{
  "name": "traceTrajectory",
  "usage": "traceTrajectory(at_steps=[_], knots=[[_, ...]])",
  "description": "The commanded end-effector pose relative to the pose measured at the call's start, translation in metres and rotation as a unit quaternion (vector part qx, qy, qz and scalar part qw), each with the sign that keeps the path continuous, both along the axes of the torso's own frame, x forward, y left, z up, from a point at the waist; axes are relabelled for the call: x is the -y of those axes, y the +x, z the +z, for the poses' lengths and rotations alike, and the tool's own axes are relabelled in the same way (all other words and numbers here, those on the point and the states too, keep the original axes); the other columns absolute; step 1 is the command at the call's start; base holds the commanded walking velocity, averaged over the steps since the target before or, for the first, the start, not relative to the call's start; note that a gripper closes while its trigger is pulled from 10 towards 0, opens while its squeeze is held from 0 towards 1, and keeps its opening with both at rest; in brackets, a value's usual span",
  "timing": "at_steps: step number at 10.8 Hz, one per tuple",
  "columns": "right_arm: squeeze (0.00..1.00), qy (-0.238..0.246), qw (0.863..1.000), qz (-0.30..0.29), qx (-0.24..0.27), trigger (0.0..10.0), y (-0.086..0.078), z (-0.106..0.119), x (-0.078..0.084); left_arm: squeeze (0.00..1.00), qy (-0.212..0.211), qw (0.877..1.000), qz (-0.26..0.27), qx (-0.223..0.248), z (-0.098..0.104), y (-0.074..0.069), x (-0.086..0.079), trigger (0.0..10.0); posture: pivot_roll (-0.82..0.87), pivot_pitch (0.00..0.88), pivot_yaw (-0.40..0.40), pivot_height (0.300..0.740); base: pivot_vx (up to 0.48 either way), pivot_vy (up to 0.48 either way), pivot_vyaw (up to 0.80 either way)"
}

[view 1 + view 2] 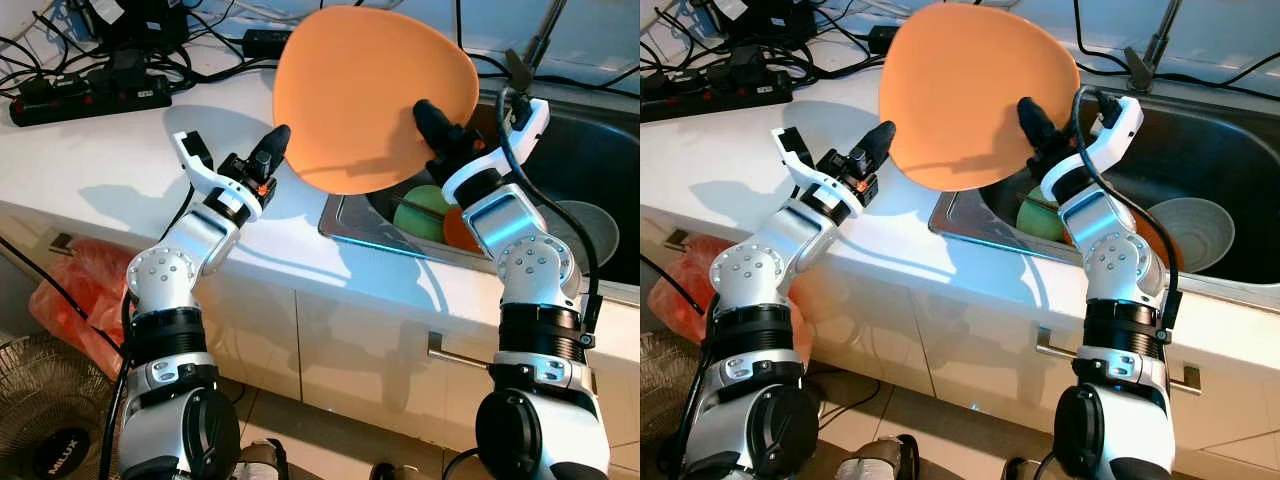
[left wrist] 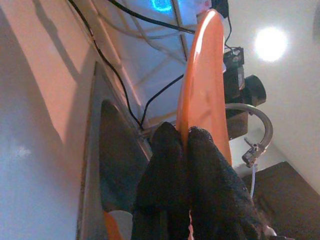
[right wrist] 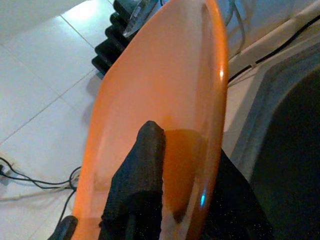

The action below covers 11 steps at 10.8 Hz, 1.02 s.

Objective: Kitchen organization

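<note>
Orange plate [image 1: 370, 95] clamped at opposite rims by left end effector [image 1: 275, 140] and right end effector [image 1: 428, 118]

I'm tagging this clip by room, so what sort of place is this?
Most likely a home kitchen: a steel sink holding dishes, a curved faucet, white counter over cabinet doors, and an orange plate held up.

**One brand name on the fan**

The floor fan [image 1: 45, 425] standing low beside the cabinets carries the only legible text: white letters on its round black centre badge that look like "MILUX" (small and partly at an angle, so the reading is not certain). No other label, number or sign can be read.
</note>
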State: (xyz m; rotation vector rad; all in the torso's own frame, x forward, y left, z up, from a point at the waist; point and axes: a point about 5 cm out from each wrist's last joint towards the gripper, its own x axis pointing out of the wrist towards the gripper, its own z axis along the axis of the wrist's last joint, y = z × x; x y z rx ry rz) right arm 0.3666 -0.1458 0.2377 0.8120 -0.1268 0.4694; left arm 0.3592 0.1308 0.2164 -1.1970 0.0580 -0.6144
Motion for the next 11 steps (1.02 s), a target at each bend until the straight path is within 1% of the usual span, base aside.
traceTrajectory(at_steps=[1,3,4,5,6,7,8,9,11], knots=[[0.00,0.008,1.000,0.002,0.020,0.0,0.002,0.011,-0.001,0.00,-0.004,1.000,-0.023,0.018,0.008,-0.004,0.007,0.0,0.10,0.107,0.011,0.740,0.000,0.000,0.00],[0.00,0.014,1.000,0.006,0.016,0.0,0.001,0.010,-0.001,0.00,0.000,0.999,-0.031,0.011,0.004,-0.005,0.008,0.0,0.10,0.111,0.010,0.740,0.000,0.000,0.00],[0.00,0.016,1.000,0.007,0.014,0.0,0.001,0.009,-0.001,0.00,0.009,1.000,-0.029,0.005,0.002,-0.005,0.008,0.0,0.10,0.112,0.010,0.740,0.000,0.000,0.00],[0.00,0.016,1.000,0.008,0.012,0.0,0.000,0.008,-0.001,0.00,0.032,0.999,-0.021,-0.003,-0.002,-0.003,0.008,0.2,0.10,0.112,0.009,0.740,0.000,0.000,0.00],[0.00,0.016,1.000,0.010,0.012,0.0,0.000,0.008,-0.001,0.14,0.043,0.999,-0.020,-0.011,-0.004,-0.002,0.008,6.6,0.10,0.111,0.009,0.740,0.000,0.000,0.00],[0.00,0.016,1.000,0.010,0.011,0.0,0.000,0.008,0.000,1.00,0.057,0.998,-0.022,-0.021,-0.008,-0.002,0.009,10.0,0.10,0.110,0.008,0.740,0.000,0.000,0.00],[0.00,0.018,1.000,0.009,0.010,0.0,0.001,0.007,0.000,1.00,0.071,0.997,-0.024,-0.027,-0.011,-0.003,0.011,10.0,0.10,0.108,0.007,0.740,0.000,0.000,0.00],[0.00,0.020,1.000,0.005,0.009,0.0,0.001,0.007,0.000,1.00,0.076,0.996,-0.024,-0.030,-0.013,-0.003,0.012,10.0,0.10,0.105,0.008,0.740,0.000,0.000,0.00],[0.00,0.026,0.999,-0.017,0.006,0.0,0.002,0.008,0.004,1.00,0.090,0.995,-0.024,-0.026,-0.012,-0.004,0.013,10.0,0.10,0.103,0.007,0.740,0.000,0.000,0.00]])
